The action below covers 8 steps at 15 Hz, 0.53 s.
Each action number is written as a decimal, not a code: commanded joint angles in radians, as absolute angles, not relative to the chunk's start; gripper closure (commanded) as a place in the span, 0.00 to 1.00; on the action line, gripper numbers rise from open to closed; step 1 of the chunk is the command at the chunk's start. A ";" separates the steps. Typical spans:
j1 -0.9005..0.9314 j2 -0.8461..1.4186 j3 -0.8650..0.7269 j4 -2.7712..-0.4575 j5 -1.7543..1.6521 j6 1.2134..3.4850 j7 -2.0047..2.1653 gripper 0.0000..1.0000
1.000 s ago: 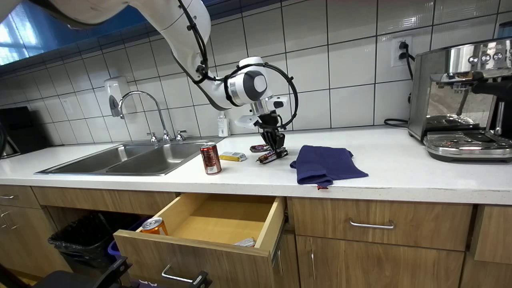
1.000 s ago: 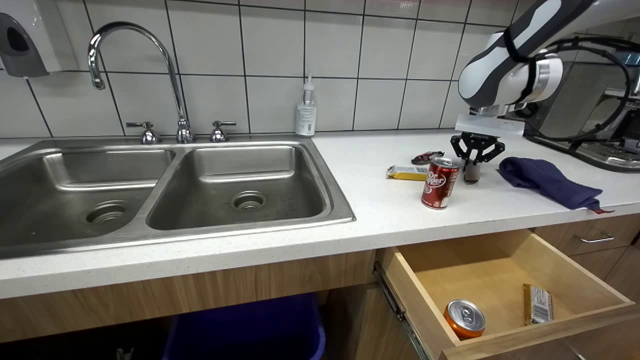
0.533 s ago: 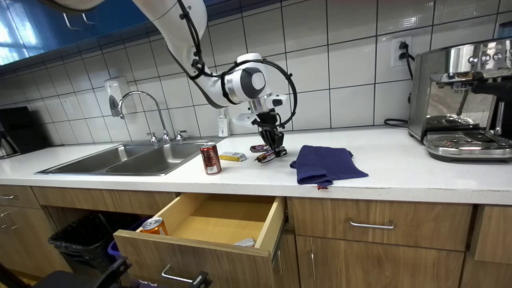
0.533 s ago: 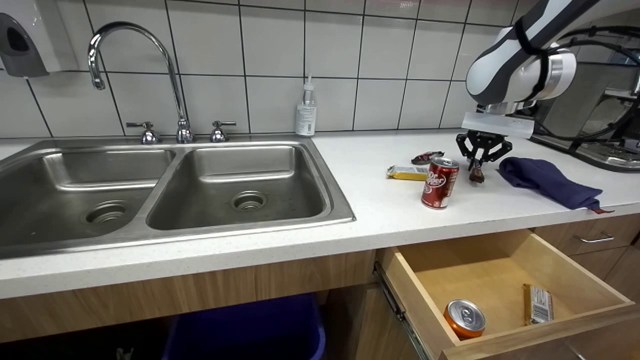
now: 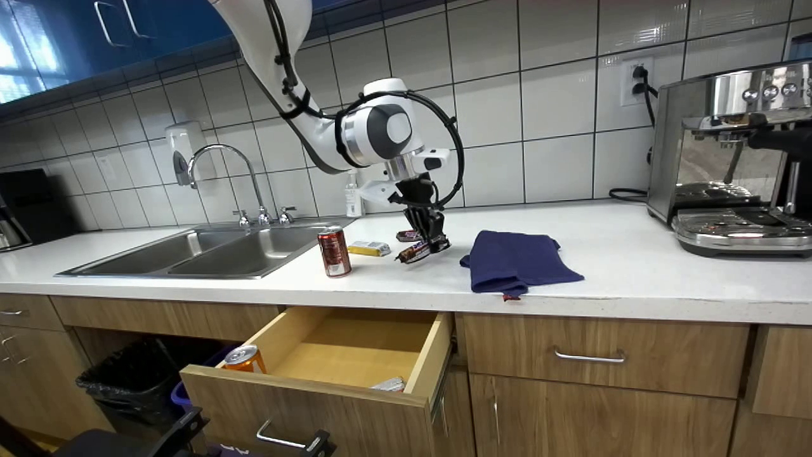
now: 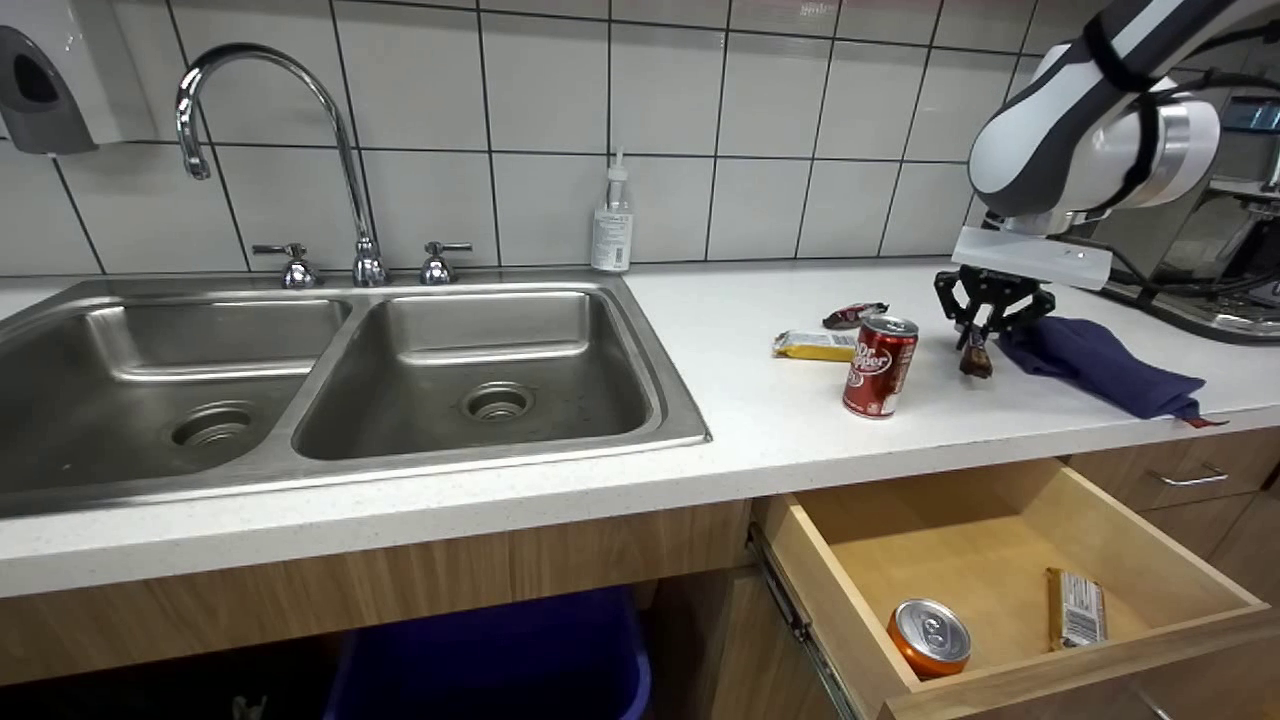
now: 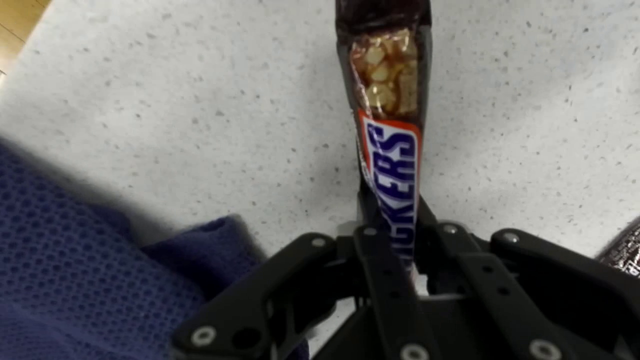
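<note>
Long brown plastic-wrapped Snickers bar [image 7: 392, 135]: gripped, not yet set down

Black two-finger metal gripper [image 7: 397, 210] is clamped on the bar nr one end; the free end sticks out past it. The bar's over the white speckled counter [image 5: 634, 279], btwn front & back edges. Looks just clear of the surface, tho hard to be sure.

Progress, as I judge it: grip done, pick-up prob. done too; put-down & release not done yet.

Just beside the gripper: crumpled navy waffle-weave cloth [image 5: 517, 260], reaching almost to the surface's front edge. On the opp. side, twd the stainless-steel double sink [image 6: 672, 405]: upright red metal Dr Pepper can [image 6: 880, 370], nearest the front edge; flat yellow-&-silver wrapped bar [image 6: 815, 347] behind it; small dark maroon wrapped bar [image 6: 855, 316] nearer the back edge. Gripper touches none of those three.

Below the front edge, the pale wooden drawer [image 6: 950, 540] is open. Inside: upright orange metal can [image 6: 930, 638] in its front corner on the sink side, & brown-&-white wrapped bar [image 6: 1080, 608] nr its front edge, other half.
</note>
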State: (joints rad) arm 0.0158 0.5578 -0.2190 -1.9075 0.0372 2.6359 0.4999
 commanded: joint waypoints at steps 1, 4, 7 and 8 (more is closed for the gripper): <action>0.048 0.432 -0.235 -2.077 0.025 2.700 0.510 0.96; 0.067 0.366 -0.239 -2.176 0.023 2.739 0.525 0.96; 0.086 0.300 -0.248 -2.281 0.016 2.784 0.544 0.96; 0.091 0.280 -0.251 -2.313 0.013 2.797 0.550 0.96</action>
State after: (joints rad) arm 0.0633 0.3824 -0.2288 -2.1840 0.0372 2.7516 0.5090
